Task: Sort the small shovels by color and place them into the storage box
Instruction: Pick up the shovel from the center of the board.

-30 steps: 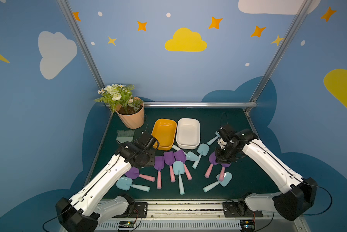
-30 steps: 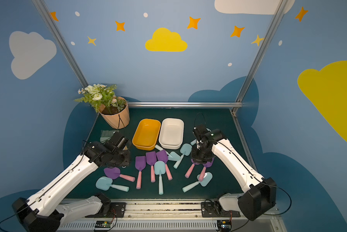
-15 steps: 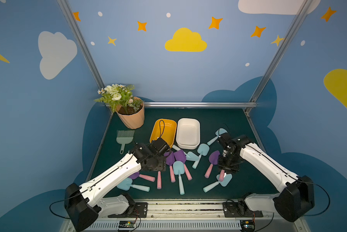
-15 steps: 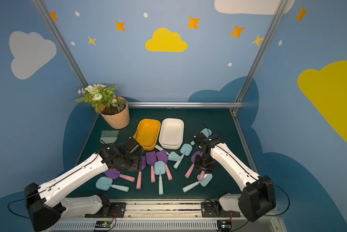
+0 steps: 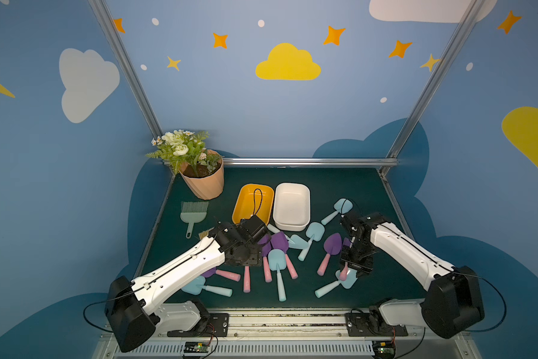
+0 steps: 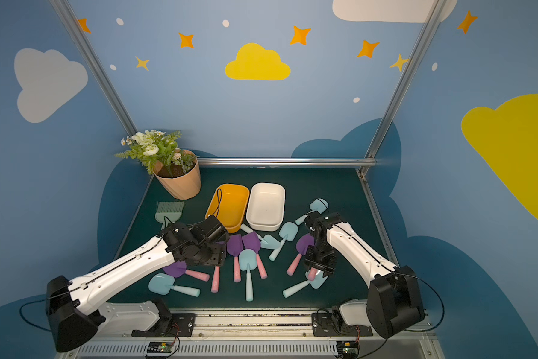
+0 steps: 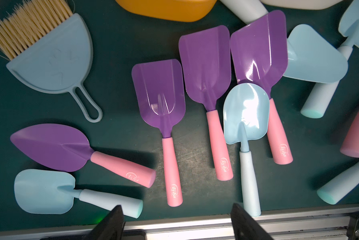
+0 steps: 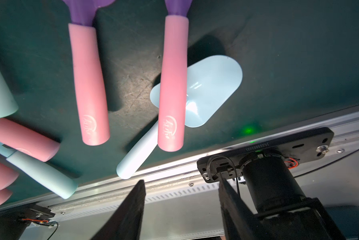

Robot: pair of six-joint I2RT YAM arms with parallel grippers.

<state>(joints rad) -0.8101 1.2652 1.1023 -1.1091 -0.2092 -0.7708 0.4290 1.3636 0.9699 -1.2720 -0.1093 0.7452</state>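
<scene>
Purple shovels: we count six purple shovels (image 7: 158,97), with glossy purple blades on matte pink handles stamped with a small pale logo. Three have square scoop blades and lie side by side. Beside them lies a pointed purple trowel (image 7: 52,146) with a leaf-shaped blade.
Blue shovels: we count six blue shovels (image 7: 246,114), with pale blue blades on pale mint handles. The blades are round, square or pointed.
Where they lie: all are scattered on the dark green mat (image 5: 339,186), most on the robot's side of the two tubs, one blue shovel to the right of the white tub. The round blue blade overlaps the handle of one square purple shovel.
Tubs: the yellow-orange tub (image 5: 241,199) and the white tub (image 5: 292,202) are rounded rectangles, just beside each other at mid-mat.
Left gripper: the left gripper (image 7: 177,222) hovers over the handle ends of the square purple shovels. Its fingers are wide apart with nothing between them.
Right gripper: the right gripper (image 8: 180,207) hangs above a pink handle (image 8: 172,83) that lies across a pale blue blade (image 8: 213,89). Its fingers are apart and grip nothing.
Around: a peach flowerpot (image 5: 203,183) with greenery stands in the far left corner, with a grey-green brush (image 5: 193,213) near it. A light blue loop-handled brush (image 7: 49,62) with straw bristles lies beside the purple shovels.
</scene>
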